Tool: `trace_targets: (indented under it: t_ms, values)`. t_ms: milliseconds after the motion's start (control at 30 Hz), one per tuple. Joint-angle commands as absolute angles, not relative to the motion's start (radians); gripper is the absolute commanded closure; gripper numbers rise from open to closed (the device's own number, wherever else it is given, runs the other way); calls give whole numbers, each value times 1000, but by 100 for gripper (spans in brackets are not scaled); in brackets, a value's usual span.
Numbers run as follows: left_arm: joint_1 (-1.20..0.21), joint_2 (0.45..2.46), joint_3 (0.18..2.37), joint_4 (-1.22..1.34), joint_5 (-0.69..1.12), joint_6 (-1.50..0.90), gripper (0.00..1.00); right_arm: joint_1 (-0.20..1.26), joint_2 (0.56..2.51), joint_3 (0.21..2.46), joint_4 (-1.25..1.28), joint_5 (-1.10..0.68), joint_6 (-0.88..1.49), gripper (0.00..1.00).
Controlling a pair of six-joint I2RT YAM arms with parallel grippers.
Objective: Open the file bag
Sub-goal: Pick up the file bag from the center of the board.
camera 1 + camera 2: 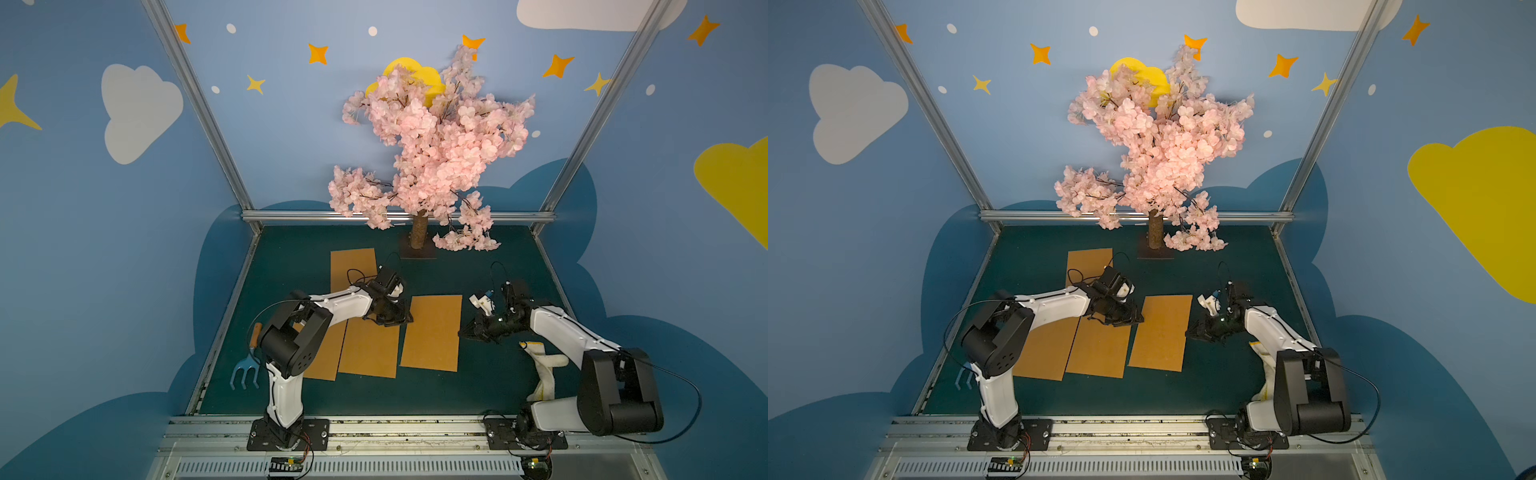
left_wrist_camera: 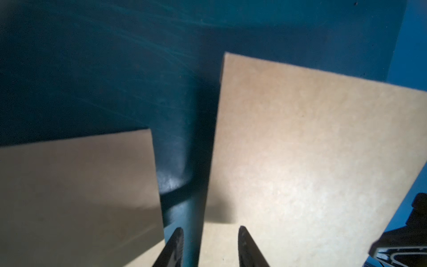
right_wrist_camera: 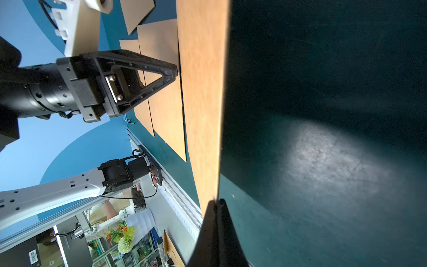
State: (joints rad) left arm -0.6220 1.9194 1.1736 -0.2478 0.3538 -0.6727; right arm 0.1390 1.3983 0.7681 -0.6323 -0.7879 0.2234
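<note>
Rightmost file bag (image 1: 432, 332) is held up off the counter (image 1: 478, 386). Right hand (image 3: 216, 203) looks clenched on its right edge. Left hand (image 2: 210, 232) is released, straddling its left edge. Pinch one layer only, then peel apart slowly.

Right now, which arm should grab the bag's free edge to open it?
Probably left. The left gripper hangs open over one edge of the file bag; the right gripper is shut on the opposite edge.

left gripper (image 1: 407, 319) hangs by the middle file bag (image 1: 370, 353), right gripper (image 1: 461, 332) at the right file bag (image 1: 432, 332).
</note>
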Motion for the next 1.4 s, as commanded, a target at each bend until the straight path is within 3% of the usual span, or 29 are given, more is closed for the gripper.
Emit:
trace_targets:
  t_ms: [0, 267, 567, 767, 867, 1033, 1367]
  values:
    - [-617, 1954, 1152, -196, 390, -690, 60, 144, 1387, 794, -653, -806, 213, 100]
    - [-618, 1990, 1125, -136, 415, -724, 62, 180, 1405, 802, -631, -815, 235, 99]
    - [-623, 2000, 1109, -102, 426, -738, 63, 227, 1442, 814, -583, -802, 285, 82]
    - [-629, 2005, 1097, -81, 429, -752, 63, 250, 1450, 827, -572, -795, 306, 79]
    - [-630, 2005, 1092, -69, 429, -761, 63, 263, 1451, 832, -578, -786, 311, 81]
    - [-630, 1989, 1105, -70, 434, -767, 61, 270, 1414, 861, -644, -729, 284, 100]
    - [-580, 1869, 1223, -82, 522, -737, 52, 259, 1323, 1028, -850, -684, 169, 100]
